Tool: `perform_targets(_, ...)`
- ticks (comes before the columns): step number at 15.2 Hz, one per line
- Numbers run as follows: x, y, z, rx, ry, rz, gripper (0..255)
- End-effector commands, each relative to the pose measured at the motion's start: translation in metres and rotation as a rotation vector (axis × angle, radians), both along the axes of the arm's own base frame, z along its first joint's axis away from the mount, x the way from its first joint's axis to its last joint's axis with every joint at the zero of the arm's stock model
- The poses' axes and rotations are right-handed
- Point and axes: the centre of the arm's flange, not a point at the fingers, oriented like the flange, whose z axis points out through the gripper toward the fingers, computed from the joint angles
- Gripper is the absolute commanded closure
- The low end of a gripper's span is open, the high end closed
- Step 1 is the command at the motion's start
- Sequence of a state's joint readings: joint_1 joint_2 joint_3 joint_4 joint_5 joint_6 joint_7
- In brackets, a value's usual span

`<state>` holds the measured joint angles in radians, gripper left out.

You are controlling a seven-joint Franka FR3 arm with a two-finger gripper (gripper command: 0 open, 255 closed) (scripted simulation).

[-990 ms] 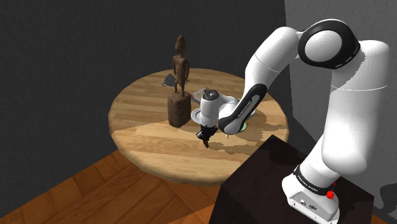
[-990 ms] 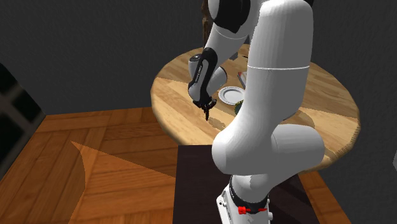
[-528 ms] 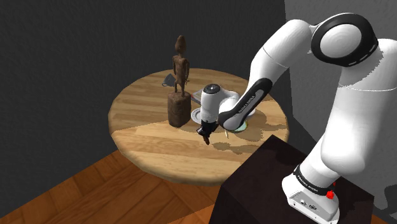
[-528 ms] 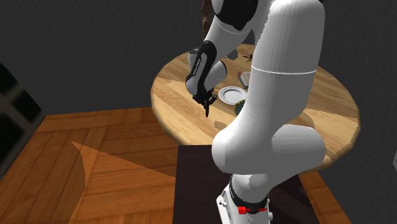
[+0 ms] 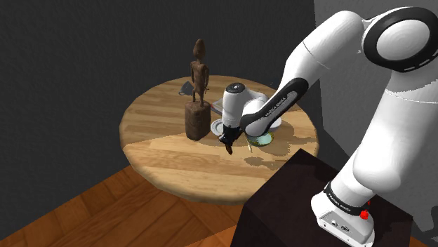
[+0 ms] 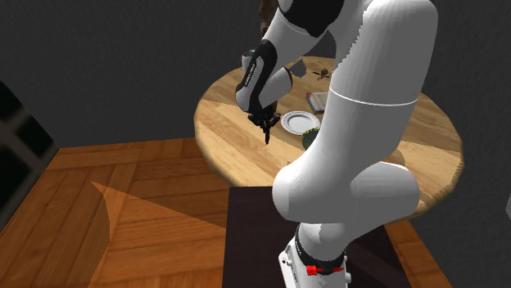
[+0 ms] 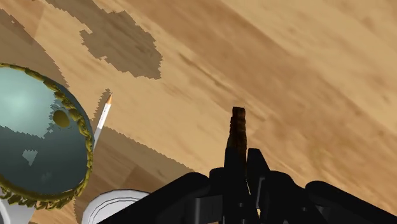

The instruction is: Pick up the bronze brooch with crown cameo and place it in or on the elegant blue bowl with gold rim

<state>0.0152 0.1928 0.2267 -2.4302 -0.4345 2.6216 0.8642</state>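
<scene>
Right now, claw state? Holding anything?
Claw: closed, clasping the thin bronze brooch edge-on between its fingers.

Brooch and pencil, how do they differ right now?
Colour: the brooch is dark brown, while the pencil is white with an orange tip. State: the brooch is clasped between the shut fingers of the gripper and held above the table, while the pencil lies flat on the table beside the bowl. Shared: both look slim from here, and neither is in the bowl.
</scene>
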Motion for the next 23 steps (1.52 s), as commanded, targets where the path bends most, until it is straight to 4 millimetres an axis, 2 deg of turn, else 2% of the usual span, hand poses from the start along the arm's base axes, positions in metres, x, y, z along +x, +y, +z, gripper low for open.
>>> perform_targets(1,0.000,0.001,0.012,0.000,0.000,0.000,255)
perform_targets(13,0.000,0.001,0.075,0.000,0.000,0.000,255)
perform_targets(14,0.000,0.000,0.070,0.000,0.000,0.000,255)
perform_targets(15,0.000,0.000,0.070,0.000,0.000,0.000,0)
perform_targets(18,0.040,0.034,0.022,-0.249,0.147,-0.131,0)
perform_targets(20,0.060,0.044,-0.010,-0.384,0.227,-0.202,0)
perform_targets(23,0.057,0.036,-0.023,-0.384,0.227,-0.202,0)
